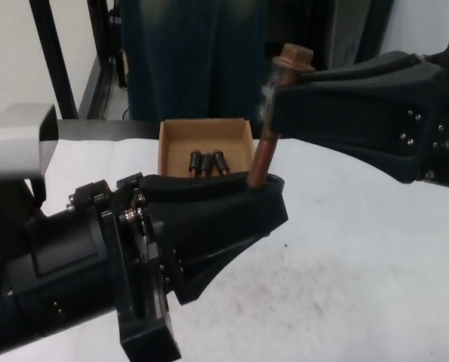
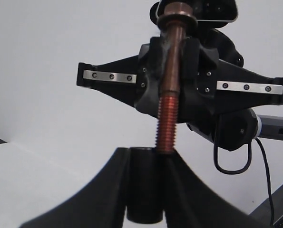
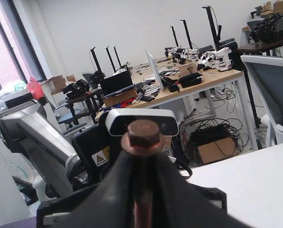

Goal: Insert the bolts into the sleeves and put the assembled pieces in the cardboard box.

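Two black fingers (image 2: 98, 190) of the left gripper (image 2: 146, 159), nearest, clamped a short black cylindrical sleeve (image 2: 143, 194). Above it, the right gripper (image 2: 172, 61) pinched an upright copper-coloured hex-head bolt (image 2: 171, 90) by its smooth shank, its threaded tip at the sleeve's mouth. Farther back sat the open brown cardboard box (image 1: 209, 130) holding three dark assembled pieces (image 1: 207, 162).

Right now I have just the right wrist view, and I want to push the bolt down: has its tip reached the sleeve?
Observer: In the left wrist view the bolt has its threaded tip at the top rim of the sleeve, looking off-centre. The left pincer grips the sleeve.
Operator: And how full is the box?
Observer: In the high view three dark pieces lie side by side in the box.
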Tool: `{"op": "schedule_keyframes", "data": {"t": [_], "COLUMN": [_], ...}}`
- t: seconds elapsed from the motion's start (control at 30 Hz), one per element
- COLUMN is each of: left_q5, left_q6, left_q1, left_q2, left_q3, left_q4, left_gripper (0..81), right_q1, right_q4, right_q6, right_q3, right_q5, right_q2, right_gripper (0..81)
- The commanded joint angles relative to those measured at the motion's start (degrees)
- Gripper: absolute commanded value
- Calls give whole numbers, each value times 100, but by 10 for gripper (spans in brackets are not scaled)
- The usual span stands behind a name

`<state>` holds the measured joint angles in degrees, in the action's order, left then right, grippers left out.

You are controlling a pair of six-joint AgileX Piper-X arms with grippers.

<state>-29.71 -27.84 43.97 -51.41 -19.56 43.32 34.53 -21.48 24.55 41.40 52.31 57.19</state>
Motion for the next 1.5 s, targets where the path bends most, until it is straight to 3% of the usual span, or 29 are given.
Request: {"op": "schedule_keyframes", "data": {"t": [0.0,1.03,1.47], "left_q5": [-344,-13,239], "left_q6": [273,876,986], "left_q1": [12,-2,-2], "left_q2": [12,12,266], "left_q3": [-32,-32,-32], "left_q4": [324,-198,-264], "left_gripper": [9,9,9], "right_q1": [-130,-287,-554], "right_q4": [20,22,22], "right_q6": [-58,-58,119], "right_q3": [33,33,33], "right_q5": [60,248,454], "right_q2": [-7,-7,-7], "right_gripper": [0,0,0]}}
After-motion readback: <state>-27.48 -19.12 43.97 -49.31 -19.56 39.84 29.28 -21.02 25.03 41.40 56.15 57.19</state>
